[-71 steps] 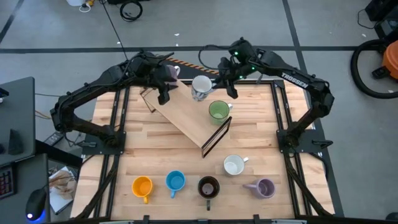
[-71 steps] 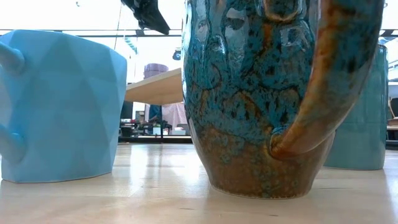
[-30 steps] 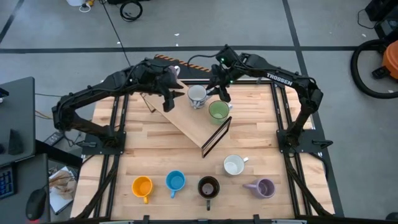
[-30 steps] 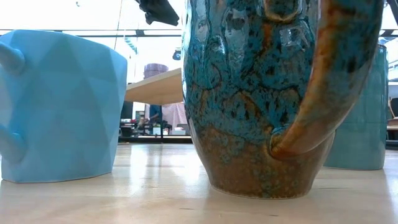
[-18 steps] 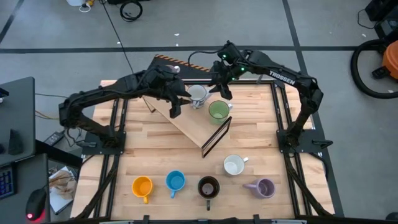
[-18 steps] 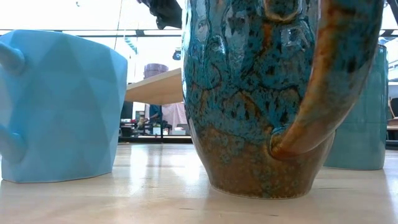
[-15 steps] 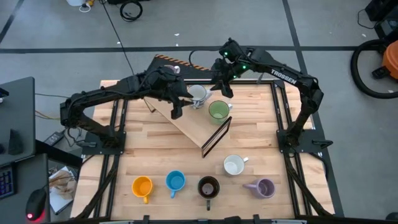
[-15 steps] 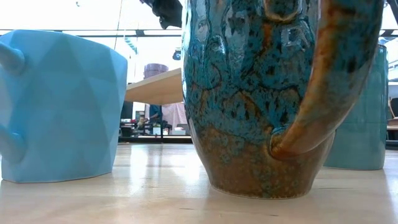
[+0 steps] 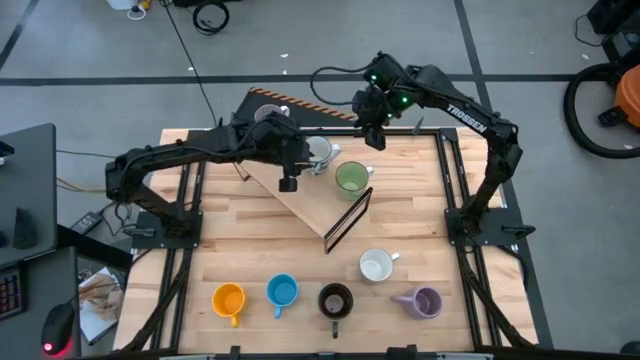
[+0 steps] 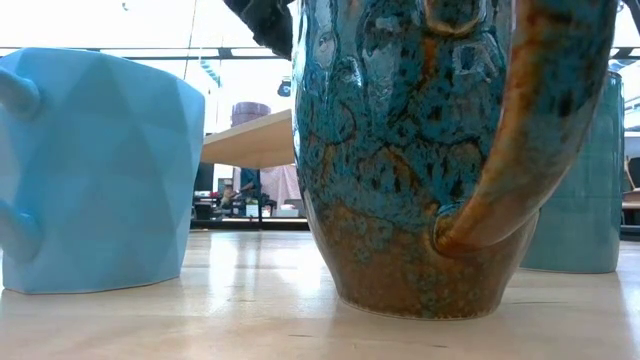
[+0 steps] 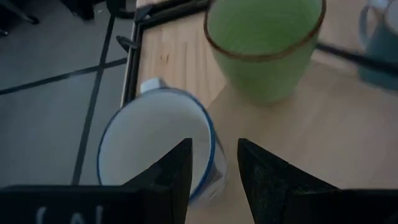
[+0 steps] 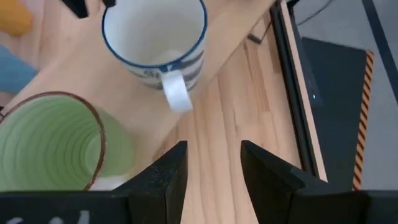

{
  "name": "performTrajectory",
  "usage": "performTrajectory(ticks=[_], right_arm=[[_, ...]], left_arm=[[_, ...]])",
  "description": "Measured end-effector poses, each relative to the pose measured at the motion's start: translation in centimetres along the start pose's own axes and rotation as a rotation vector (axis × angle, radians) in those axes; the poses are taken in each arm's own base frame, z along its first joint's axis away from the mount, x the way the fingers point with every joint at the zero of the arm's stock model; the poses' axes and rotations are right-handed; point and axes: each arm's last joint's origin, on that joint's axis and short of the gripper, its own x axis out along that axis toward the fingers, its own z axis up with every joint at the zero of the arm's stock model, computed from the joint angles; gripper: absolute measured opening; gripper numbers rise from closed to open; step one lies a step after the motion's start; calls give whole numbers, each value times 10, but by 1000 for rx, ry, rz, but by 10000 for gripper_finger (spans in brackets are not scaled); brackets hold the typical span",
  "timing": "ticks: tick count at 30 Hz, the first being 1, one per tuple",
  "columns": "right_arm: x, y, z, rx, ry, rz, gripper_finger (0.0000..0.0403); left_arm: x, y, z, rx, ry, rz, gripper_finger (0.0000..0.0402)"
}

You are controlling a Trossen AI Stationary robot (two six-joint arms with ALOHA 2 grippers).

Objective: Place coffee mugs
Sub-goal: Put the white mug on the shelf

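Front row: four mugs stood along the near table edge, an orange glazed mug [image 9: 229, 299], a light blue faceted mug [image 9: 282, 291], a dark brown speckled mug [image 9: 335, 299] and a lavender mug [image 9: 427, 302], none touching
Mid table: a plain white ceramic mug [image 9: 376, 265] stood alone behind that row
Shelf: a raised light wooden board [image 9: 300, 195] ran slantwise over the far half of the butcher-block table [image 9: 250, 250]
Green mug: a round green mug with a brown rim [image 9: 351, 178] stood upright on the board
Patterned mug: a white mug with a blue rim and banded wall [image 9: 318, 152] stood upright just beside the green one, handle outward
Change: within the last second the right gripper [image 9: 375, 150] had lifted off this mug and drawn toward the far edge, while the left arm had swung in over the board
Meaning: judged set down; one more mug placed
Left gripper [image 9: 288, 182]: fingers parted, holding nothing, near the patterned mug
Right gripper: fingers apart, empty, above the far edge
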Motion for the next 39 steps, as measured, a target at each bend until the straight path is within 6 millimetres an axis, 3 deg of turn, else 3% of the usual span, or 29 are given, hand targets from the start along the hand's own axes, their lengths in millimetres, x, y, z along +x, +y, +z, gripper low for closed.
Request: performTrajectory(ticks=[7, 18, 31, 39], right_arm=[[-24, 12, -3, 38, -28, -48, 154], [-54, 29, -5, 92, -117, -74, 154], [-59, 31, -6, 105, -132, -76, 154], [-59, 31, -6, 105, -132, -76, 154]], left_arm=[[12, -1, -4, 46, 45, -17, 135], [12, 0, -8, 118, 73, -24, 121], [12, 0, -8, 134, 77, -28, 51], [5, 4, -2, 123, 71, -21, 28]])
